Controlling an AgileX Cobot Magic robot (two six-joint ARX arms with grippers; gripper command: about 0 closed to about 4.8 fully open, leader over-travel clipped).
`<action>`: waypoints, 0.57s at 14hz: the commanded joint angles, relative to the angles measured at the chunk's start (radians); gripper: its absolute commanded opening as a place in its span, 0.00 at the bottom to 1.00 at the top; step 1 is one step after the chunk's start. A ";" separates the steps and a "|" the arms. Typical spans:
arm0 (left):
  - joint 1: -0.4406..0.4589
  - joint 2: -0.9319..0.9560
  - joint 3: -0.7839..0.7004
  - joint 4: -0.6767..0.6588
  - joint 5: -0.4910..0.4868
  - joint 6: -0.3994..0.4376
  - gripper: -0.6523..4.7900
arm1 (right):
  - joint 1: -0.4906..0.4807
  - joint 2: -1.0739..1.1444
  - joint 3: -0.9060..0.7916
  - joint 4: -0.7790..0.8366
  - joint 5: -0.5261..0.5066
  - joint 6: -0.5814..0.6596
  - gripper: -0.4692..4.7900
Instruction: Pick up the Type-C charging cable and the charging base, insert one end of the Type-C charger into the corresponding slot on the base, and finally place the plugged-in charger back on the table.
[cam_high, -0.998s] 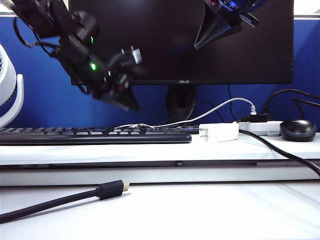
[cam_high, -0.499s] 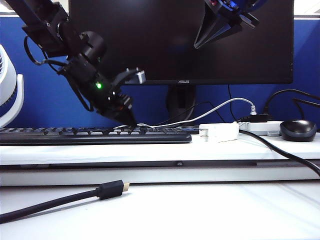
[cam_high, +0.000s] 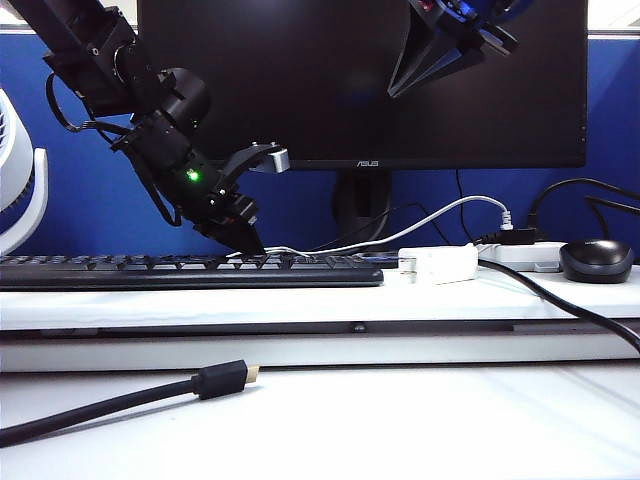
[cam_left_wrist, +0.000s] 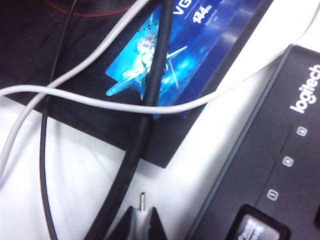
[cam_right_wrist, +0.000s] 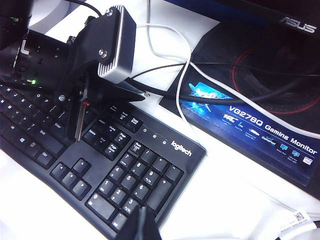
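My left gripper (cam_high: 250, 243) reaches down behind the black keyboard (cam_high: 190, 270), its tips at the table. In the left wrist view, my left gripper (cam_left_wrist: 142, 211) is shut on the plug end of the Type-C charging cable, whose small metal tip (cam_left_wrist: 142, 200) sticks out between the jaws. The thin white cable (cam_high: 285, 250) trails along behind the keyboard. The charging base (cam_high: 438, 264), a white block, lies on the raised ledge to the right, untouched. My right gripper (cam_high: 395, 90) hangs high in front of the monitor, shut and empty, also seen as my right gripper (cam_right_wrist: 142, 215) over the keyboard's number pad.
A thick black cable (cam_left_wrist: 145, 115) and white cables (cam_left_wrist: 100, 102) cross the monitor stand's foot (cam_left_wrist: 90, 125). A gold-tipped black plug (cam_high: 225, 379) lies on the lower table. A white power strip (cam_high: 530, 257) and a dark mouse (cam_high: 596, 260) sit at right, a fan (cam_high: 20, 190) at left.
My left gripper has come down from mid-air to the table behind the keyboard and closed its jaws on the cable's plug. The right arm has stayed still.
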 joint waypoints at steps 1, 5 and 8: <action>-0.002 -0.013 -0.008 -0.061 0.049 0.004 0.11 | 0.001 -0.005 0.003 0.038 -0.002 0.000 0.09; -0.002 -0.098 -0.008 -0.054 0.201 -0.035 0.11 | 0.001 -0.005 0.003 0.045 0.006 -0.003 0.09; -0.002 -0.178 -0.008 -0.009 0.341 -0.137 0.11 | 0.001 -0.005 0.003 0.062 0.006 -0.003 0.09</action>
